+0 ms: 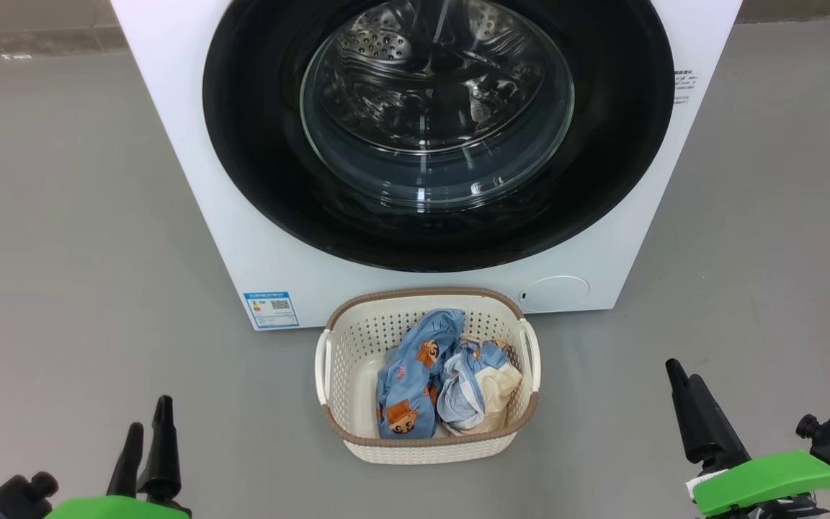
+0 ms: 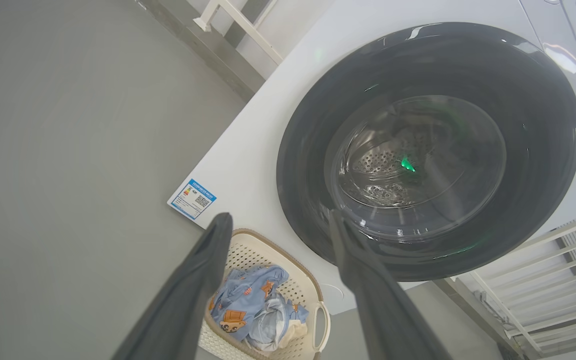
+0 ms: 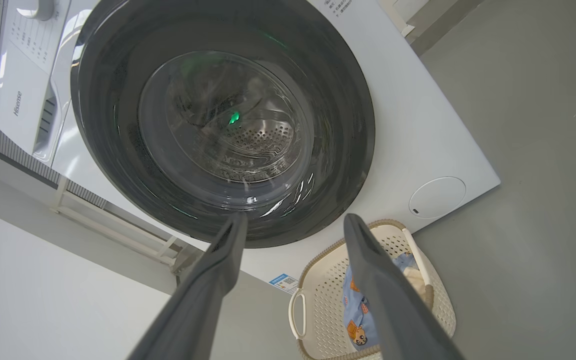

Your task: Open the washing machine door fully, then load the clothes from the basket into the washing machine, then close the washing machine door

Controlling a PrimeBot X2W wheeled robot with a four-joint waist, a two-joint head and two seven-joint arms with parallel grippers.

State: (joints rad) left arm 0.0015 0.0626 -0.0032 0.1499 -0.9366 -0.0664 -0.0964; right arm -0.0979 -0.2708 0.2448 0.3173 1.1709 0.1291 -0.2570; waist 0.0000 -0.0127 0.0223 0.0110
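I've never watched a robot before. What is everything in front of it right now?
washing machine: one, white, on the floor ahead
washing machine door: one, black ring with clear glass, closed on its front
label sticker: one, blue, machine's lower left corner
round flap: one, white, machine's lower right corner
basket: one, cream with brown rim, on the floor before the machine
clothes: several, light blue with cream, in the basket
floor: one, grey, all around
rack: one, white, beside the machine
left pincer: one, dark, open, lower left, head view
right pincer: one, dark, open, lower right, head view
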